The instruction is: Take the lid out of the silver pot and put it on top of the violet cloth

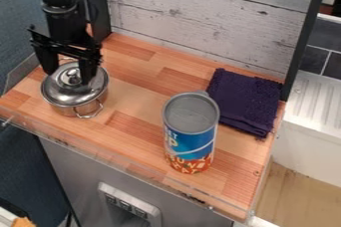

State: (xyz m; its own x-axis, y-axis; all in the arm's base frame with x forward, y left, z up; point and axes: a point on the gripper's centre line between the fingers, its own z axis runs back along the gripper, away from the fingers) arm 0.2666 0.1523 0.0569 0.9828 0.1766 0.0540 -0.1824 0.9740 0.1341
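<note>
Lid [61, 90] of shiny metal sits on the silver pot [72, 110] at the left end of a wood-block worktop [133, 102], its round knob [71, 75] uppermost. Over it, a black robot arm [60, 2] hangs down from the upper left, the fingers of its tool [68, 77] spread apart and pointing downward, one toward each side of the knob — whether they touch the metal, one cannot tell. A wire handle [90, 112] juts from the pot's near side. To the right, between pot and cloth, a tall can [192, 140] stands upright, blue above and orange at its base, under a gray top [192, 114]. Just beyond it — behind and to the right — the violet cloth [246, 99] lies flat and folded near the worktop's back right corner. Pale, weathered boards [206, 17] rise behind; at far right are dark tiles [313, 59] and a ridged white surface [316, 101].
</note>
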